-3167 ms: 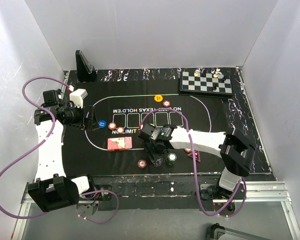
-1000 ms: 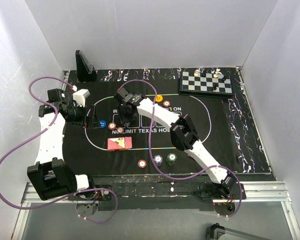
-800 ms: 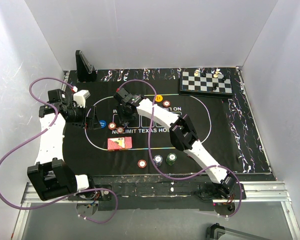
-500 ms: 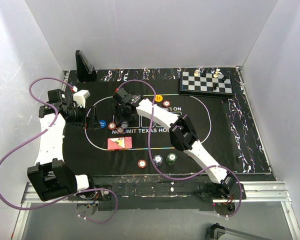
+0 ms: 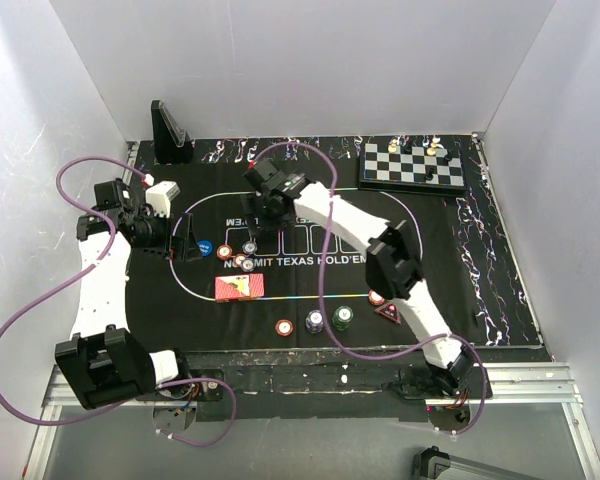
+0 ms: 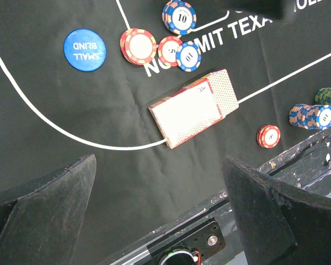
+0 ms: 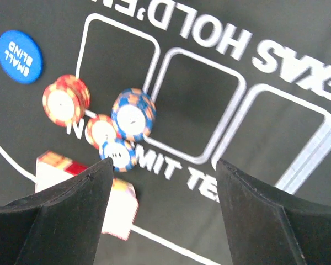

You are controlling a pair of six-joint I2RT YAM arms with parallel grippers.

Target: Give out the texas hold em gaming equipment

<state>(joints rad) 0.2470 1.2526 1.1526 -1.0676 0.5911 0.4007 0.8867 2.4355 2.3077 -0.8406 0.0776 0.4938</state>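
A blue chip stack (image 7: 133, 115) stands on the mat beside a red chip stack (image 7: 65, 99), a single red chip (image 7: 103, 131) and a single blue chip (image 7: 117, 154). My right gripper (image 7: 163, 165) hovers open above them, holding nothing, and sits behind the cluster (image 5: 242, 257) in the top view. The red-backed card deck (image 6: 194, 107) lies just in front, with the blue small-blind button (image 6: 84, 49) to the left. My left gripper (image 6: 160, 210) is wide open and empty, held above the mat's left side (image 5: 180, 240). Near the front edge lie a red chip (image 5: 284, 326), a blue stack (image 5: 314, 321) and a green stack (image 5: 342, 317).
A red triangular marker (image 5: 388, 310) and a red chip (image 5: 376, 298) lie by the right arm. The chessboard (image 5: 413, 165) with pieces sits back right, a black stand (image 5: 168, 130) back left. Purple cables loop over both arms. White walls enclose the table.
My right gripper opened, left the blue chip stack by the red chips, then lifted away toward the back and right. The left arm barely moved.
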